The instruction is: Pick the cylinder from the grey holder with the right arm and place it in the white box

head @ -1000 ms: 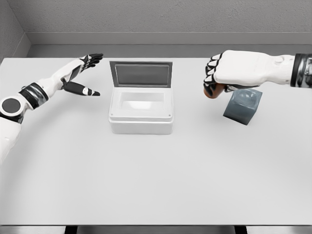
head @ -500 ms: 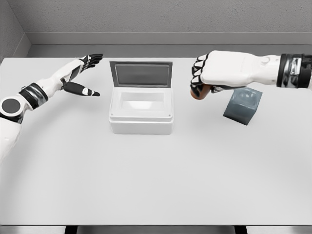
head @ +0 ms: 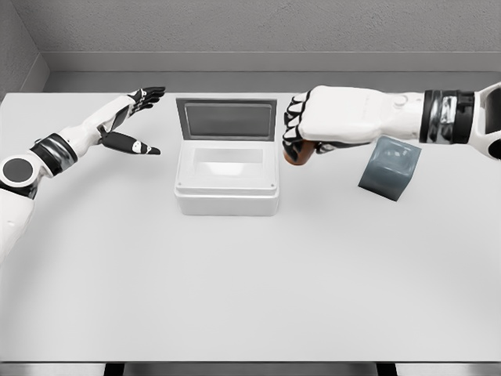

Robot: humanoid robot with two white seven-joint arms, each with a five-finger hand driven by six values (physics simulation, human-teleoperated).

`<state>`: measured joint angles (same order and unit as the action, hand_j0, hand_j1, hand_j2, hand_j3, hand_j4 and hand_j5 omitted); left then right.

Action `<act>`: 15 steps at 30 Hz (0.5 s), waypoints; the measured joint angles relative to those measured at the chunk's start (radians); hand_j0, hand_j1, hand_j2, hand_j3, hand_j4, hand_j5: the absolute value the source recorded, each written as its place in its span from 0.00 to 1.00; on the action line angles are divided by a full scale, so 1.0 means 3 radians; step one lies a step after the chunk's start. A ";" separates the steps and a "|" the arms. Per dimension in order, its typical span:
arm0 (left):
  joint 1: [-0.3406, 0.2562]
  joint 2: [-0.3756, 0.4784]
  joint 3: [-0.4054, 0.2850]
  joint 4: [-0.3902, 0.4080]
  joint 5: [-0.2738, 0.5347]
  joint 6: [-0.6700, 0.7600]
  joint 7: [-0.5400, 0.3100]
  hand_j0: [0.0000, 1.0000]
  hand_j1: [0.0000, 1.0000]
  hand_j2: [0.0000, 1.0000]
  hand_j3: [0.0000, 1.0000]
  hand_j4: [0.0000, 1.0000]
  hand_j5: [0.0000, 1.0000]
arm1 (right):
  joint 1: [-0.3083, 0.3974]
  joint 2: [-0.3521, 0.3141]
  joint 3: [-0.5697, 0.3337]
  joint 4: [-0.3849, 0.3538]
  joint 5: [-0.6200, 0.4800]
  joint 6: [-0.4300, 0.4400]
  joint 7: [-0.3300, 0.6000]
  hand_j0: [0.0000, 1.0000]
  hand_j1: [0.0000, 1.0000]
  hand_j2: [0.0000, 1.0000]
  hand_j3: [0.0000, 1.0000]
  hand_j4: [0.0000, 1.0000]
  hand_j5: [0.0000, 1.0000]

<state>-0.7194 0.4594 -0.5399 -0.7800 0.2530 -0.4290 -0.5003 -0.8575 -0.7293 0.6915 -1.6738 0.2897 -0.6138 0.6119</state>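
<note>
Right hand (head: 301, 133) curled tight around the cylinder (head: 297, 154); only the lower end of it shows, a reddish-brown stub poking out beneath the fingers; rest hidden inside the fist, so its length and tilt cannot be told.

Hand sits above the worktop (head: 250, 274), just to the right of the white box (head: 227, 188) and near its right rim; the grey holder (head: 389, 170) lies behind the hand toward the wrist side, upright but turned at an angle and no longer carrying anything.

Risks, judged from this:
- release too soon; the cylinder is beside the box wall, not over the opening, and would drop outside onto the worktop or strike the rim and roll
- a low pass; the stub hangs below the knuckles and could catch the box's right wall, shoving the box or twisting the cylinder in the grip
- the raised lid (head: 226, 119) at the far side of the box could be clipped if the hand drifts away from the robot
- grip covers little that can be checked; slip is possible

Left hand (head: 133, 117) rests well off on the other side of the box, fingers spread, holding nothing.
</note>
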 measured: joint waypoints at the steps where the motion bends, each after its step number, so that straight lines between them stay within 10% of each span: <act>1: 0.0000 0.0000 0.0000 0.0000 0.0000 0.0000 0.0000 1.00 1.00 1.00 1.00 1.00 1.00 | 0.0000 0.0018 0.0005 0.0000 0.0001 0.0000 0.0000 0.36 0.36 0.36 0.36 0.36 0.36; 15: -0.0005 -0.0003 -0.0004 0.0000 -0.0013 0.0004 0.0000 1.00 1.00 1.00 1.00 1.00 1.00 | -0.0051 0.0130 0.0091 0.0050 0.0014 -0.0001 0.0000 0.36 0.36 0.36 0.36 0.36 0.36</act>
<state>-0.7210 0.4584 -0.5410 -0.7800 0.2492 -0.4279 -0.5004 -0.8728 -0.6902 0.7188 -1.6589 0.2938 -0.6140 0.6119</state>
